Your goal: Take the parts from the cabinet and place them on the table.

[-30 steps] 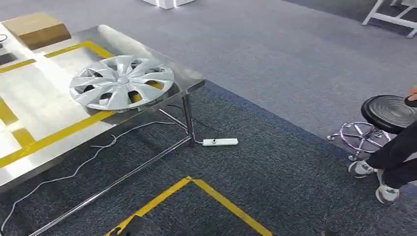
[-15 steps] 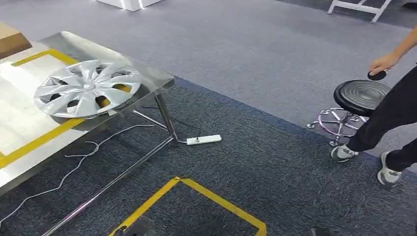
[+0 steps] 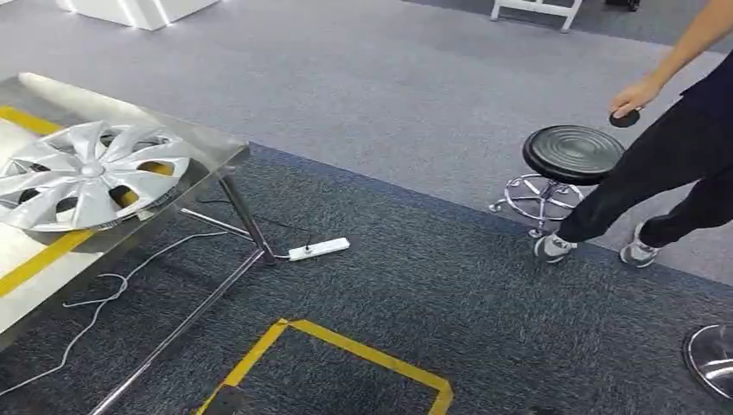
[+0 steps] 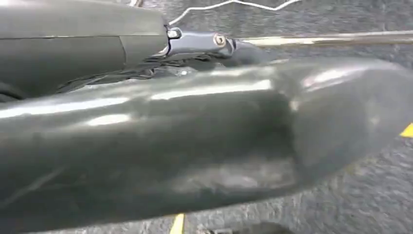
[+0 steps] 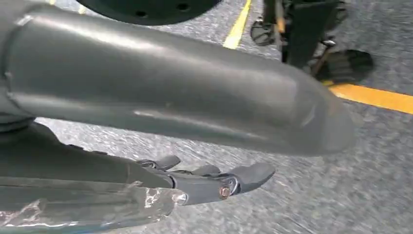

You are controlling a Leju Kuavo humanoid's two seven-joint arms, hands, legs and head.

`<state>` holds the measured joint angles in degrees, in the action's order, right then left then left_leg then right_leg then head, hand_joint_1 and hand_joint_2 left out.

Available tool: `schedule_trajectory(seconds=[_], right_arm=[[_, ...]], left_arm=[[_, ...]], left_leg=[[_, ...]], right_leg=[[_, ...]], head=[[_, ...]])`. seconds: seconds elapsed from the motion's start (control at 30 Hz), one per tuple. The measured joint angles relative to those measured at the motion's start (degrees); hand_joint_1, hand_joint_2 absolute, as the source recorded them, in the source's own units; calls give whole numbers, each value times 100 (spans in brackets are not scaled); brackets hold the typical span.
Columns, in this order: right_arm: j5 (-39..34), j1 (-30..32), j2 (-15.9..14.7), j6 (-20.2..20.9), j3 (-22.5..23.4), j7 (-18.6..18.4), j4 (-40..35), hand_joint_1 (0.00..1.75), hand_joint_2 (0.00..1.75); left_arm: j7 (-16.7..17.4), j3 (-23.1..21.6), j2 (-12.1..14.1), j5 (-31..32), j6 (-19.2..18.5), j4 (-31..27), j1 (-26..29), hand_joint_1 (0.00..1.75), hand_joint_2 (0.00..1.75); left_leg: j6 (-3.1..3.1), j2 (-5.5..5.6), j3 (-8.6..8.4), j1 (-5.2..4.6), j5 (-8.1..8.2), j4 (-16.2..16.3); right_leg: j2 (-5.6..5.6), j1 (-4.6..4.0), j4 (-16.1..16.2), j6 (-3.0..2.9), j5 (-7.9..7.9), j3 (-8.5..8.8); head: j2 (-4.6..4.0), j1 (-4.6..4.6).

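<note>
Head view looks down past the steel table [image 3: 216, 156] to grey carpet. One part, a silver wheel cover [image 3: 86, 173], lies flat on the table near its corner, over a yellow tape line. No cabinet in sight.

Left hand [image 4: 204, 141]: hanging over carpet, with a table rail just beyond it. Thumb and one dark finger show; nothing seen in it, but open or closed I cannot tell. The wheel cover is well apart from it, up on the table.

Right hand [image 5: 214, 183]: hanging low over carpet, dark fingers extended and apart, holding nothing. Yellow floor tape lies beyond it.

Risks, as judgement: a white cable [image 3: 95, 303] trails from the power strip [image 3: 318, 249] by the table leg; feet could snag it while walking. A person [image 3: 666, 164] leans over a black stool [image 3: 572, 154] to the right, holding a small dark disc; a turn that way could bring an arm into them.

No brand, label or writing legible anywhere.
</note>
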<state>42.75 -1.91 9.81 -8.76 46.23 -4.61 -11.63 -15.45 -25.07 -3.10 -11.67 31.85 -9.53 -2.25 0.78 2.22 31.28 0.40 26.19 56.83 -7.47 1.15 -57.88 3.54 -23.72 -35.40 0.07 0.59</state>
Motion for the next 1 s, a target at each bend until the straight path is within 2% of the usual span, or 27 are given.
schedule_trajectory(seconds=[0.03, 0.07, 0.1, 0.13, 0.17, 0.2, 0.23, 0.27, 0.3, 0.33, 0.37, 0.4, 0.47, 0.5, 0.53, 0.57, 0.6, 0.63, 0.67, 0.7, 0.73, 0.77, 0.8, 0.83, 0.87, 0.93, 1.0], right_arm=[[2, 9, 11, 0, -4, 0, 4, 0, 0], [31, -9, 20, 2, -18, 13, 9, 0, 0], [63, -27, 20, 7, -39, 72, 9, 0, 0], [94, -42, 20, 18, -50, 153, 7, 0, 0], [125, -43, 20, 20, -63, 245, 7, 0, 0], [138, -34, 17, 17, -81, 326, 7, 0, 0], [140, -32, 17, 11, -87, 385, 7, 0, 0], [133, -39, 15, -2, -92, 429, 7, 0, 0], [114, -55, 7, -2, -96, 457, 7, 0, 0], [105, -78, -9, 0, -103, 470, 7, 0, 0], [98, -122, -17, 9, -105, 481, 7, 0, 0], [85, -149, -33, 28, -105, 496, 7, 0, 0], [76, -164, -59, 52, -105, 509, 7, 0, 0], [70, -174, -68, 63, -105, 516, 7, 0, 0], [57, -177, -68, 59, -105, 527, 7, 0, 0], [42, -197, -94, 48, -103, 535, 7, 0, 0], [20, -216, -111, 35, -103, 544, 7, 0, 0], [-7, -224, -131, 26, -101, 540, 7, 0, 0], [-24, -215, -147, 17, -96, 525, 7, 0, 0], [-48, -196, -166, 9, -81, 500, 7, 0, 0], [-70, -174, -181, -2, -66, 481, 7, 0, 0], [-83, -157, -190, -2, -50, 477, 7, 0, 0], [-105, -149, -199, -4, -26, 463, 7, 0, 0], [-127, -150, -210, -15, -17, 435, 7, 0, 0], [-160, -156, -219, -22, -4, 402, 7, 0, 0], [-210, -146, -232, -37, 37, 376, 7, 0, 0], [-227, -80, -240, -39, 88, 374, 7, 0, 0]], left_arm=[[-2, 15, 9, -4, 2, 0, -4, 0, 0], [4, 24, 7, -4, 7, 0, 7, 0, 0], [57, 28, 4, -7, 4, 0, 26, 0, 0], [127, 33, 7, -13, 4, 0, 42, 0, 0], [204, 37, 20, -11, 4, 2, 51, 0, 0], [269, 37, 31, 31, -4, 4, 53, 0, 0], [311, 37, 35, 94, -22, 2, 45, 0, 0], [332, 30, 35, 160, -79, 2, 30, 0, 0], [334, 11, 31, 241, -193, 2, 10, 0, 0], [334, -9, 20, 291, -276, 2, -8, 0, 0], [328, -31, 13, 339, -369, 2, -38, 0, 0], [321, -39, 0, 350, -435, 2, -78, 0, 0], [319, -48, -42, 345, -496, 0, -171, 0, 0], [321, -55, -61, 345, -509, -2, -227, 0, 0], [358, -72, -81, 358, -522, -7, -274, 0, 0], [421, -94, -103, 398, -525, -7, -296, 0, 0], [515, -122, -114, 422, -523, -5, -296, 0, 0], [606, -138, -114, 450, -520, -4, -277, 0, 0], [709, -144, -114, 448, -518, -4, -254, 0, 0], [802, -151, -114, 446, -518, -4, -210, 0, 0], [864, -160, -114, 442, -518, -4, -159, 0, 0], [883, -164, -114, 442, -518, -4, -122, 0, 0], [938, -171, -114, 446, -518, -4, -100, 0, 0], [1040, -175, -111, 459, -529, -2, -95, 0, 0], [1179, -184, -107, 505, -582, 7, -89, 0, 0], [1453, -249, -98, 585, -680, 9, -86, 0, 0], [1554, -322, -103, 656, -724, 9, -65, 0, 0]], left_leg=[[30, -53, -8, 1, -12, -11], [59, -106, -5, -4, -4, -12], [70, -183, -7, -21, 0, -10], [80, -264, -6, -34, 6, -8], [85, -336, -3, -43, 10, -6], [85, -397, -7, -45, 11, -6], [82, -448, -11, -45, 16, -5], [71, -498, -22, -45, 24, -4], [54, -554, -47, -45, 40, -4], [27, -593, -75, -52, 59, 0], [-15, -634, -83, -109, 89, 22], [-36, -667, -82, -105, 83, 20], [-66, -746, -93, -94, 70, -9], [-104, -795, -99, -92, 87, -9], [-151, -640, -90, -68, 154, 50], [-173, -422, 13, -60, 334, 288], [-185, -323, 206, -50, 572, 726], [-194, -290, 431, -43, 788, 1211], [-200, -276, 634, -41, 927, 1620], [-201, -267, 760, -40, 937, 1820], [-202, -264, 746, -36, 787, 1722], [-199, -254, 634, -22, 544, 1424], [-197, -204, 416, -2, 232, 914], [-203, -58, 212, 28, 5, 453], [-210, 216, 103, 56, -37, 134], [-173, 169, 87, 40, 13, 78], [-78, 82, 74, 16, -7, 64]], right_leg=[[234, -16, -103, 2, -72, -32], [486, -38, -420, 15, -293, -186], [615, -40, -887, 34, -544, -405], [675, -40, -1383, 43, -761, -641], [704, -40, -1730, 48, -877, -795], [714, -40, -1817, 52, -854, -825], [718, -40, -1649, 46, -719, -717], [737, -41, -1253, 36, -509, -492], [830, -43, -652, 22, -258, -144], [1030, -54, -192, 6, -118, 137], [1157, -92, -58, -35, -176, 204], [1055, -88, -52, -83, -153, 212], [970, -111, -60, -129, -147, 167], [913, -93, -30, -172, -121, 171], [855, -61, -6, -205, -97, 180], [806, -50, 2, -234, -83, 180], [748, -48, 5, -255, -79, 174], [683, -49, 5, -266, -84, 172], [611, -51, 4, -267, -85, 173], [537, -50, 2, -267, -85, 174], [458, -47, 1, -266, -85, 176], [382, -43, -1, -261, -82, 179], [304, -36, -1, -248, -78, 184], [243, -31, -3, -224, -74, 185], [185, -63, -36, -174, -81, 155], [105, -36, -41, -108, -74, 98], [15, 5, 11, -13, -53, 40]], head=[[0, 29], [0, 72], [0, 72], [0, 66], [0, 70], [0, 66], [0, 68], [0, 70], [0, 70], [0, 72], [0, 66], [0, 44], [0, 48], [0, 57], [0, 42], [0, 18], [0, 24], [0, 20], [0, 24], [0, 24], [0, 22], [0, 24], [0, 24], [0, 22], [0, 18], [0, 27], [0, 20]])
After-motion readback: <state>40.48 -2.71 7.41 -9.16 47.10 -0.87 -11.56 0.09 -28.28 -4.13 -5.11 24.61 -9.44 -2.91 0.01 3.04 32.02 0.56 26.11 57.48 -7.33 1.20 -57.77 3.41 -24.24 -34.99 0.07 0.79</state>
